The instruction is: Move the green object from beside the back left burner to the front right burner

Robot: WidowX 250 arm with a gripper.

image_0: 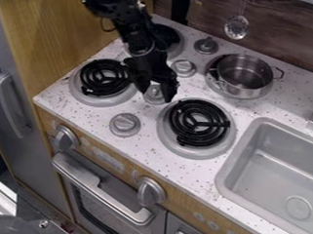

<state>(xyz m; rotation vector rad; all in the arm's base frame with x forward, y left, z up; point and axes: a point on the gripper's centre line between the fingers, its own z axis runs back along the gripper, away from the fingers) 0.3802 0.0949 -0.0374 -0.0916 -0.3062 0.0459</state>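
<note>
Hanging just up and left of the front coil burner (199, 123), the black gripper (156, 94) has its two fingers spread apart, with a small grey knob (154, 95) showing between their tips; whether either finger touches it, I cannot tell. That knob sits on the speckled white counter (145, 145), near the upper left rim of the front coil burner. Relative to this same burner, a second grey knob (125, 125) lies to the left, and another black coil burner (105, 77) is farther off to the upper left. A third knob (184, 67) and a fourth knob (206, 45) stand above it, while a burner partly behind the arm (133, 30) is farther up and to the left. A steel pot (242, 76) stands upright on a hob to its upper right. The grey sink (232, 163) is to its right, and the silver oven handle (97, 184) is to its lower left
</note>
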